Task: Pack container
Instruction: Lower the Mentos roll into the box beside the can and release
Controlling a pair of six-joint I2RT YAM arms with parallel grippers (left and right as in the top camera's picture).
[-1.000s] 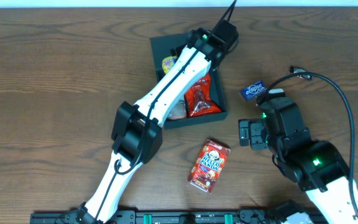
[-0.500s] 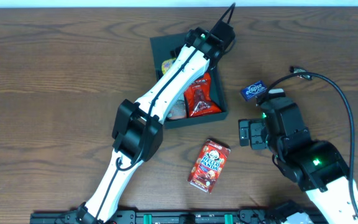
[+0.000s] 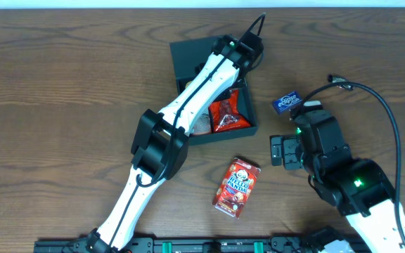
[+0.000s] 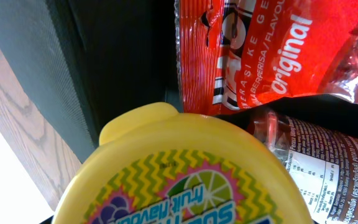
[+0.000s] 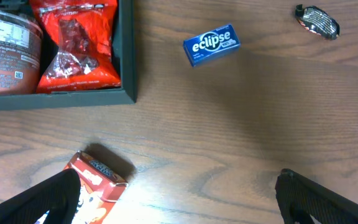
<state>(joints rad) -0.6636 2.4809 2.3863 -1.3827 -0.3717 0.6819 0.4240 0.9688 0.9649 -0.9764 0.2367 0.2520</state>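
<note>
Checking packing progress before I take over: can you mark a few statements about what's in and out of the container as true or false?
The eclipse gum box lies on the table outside the container. True.
The Hello Panda box is in the container. False: it lies on the table.
A red snack bag is in the container. True.
The right end effector grips the gum box. False: open, empty.
</note>
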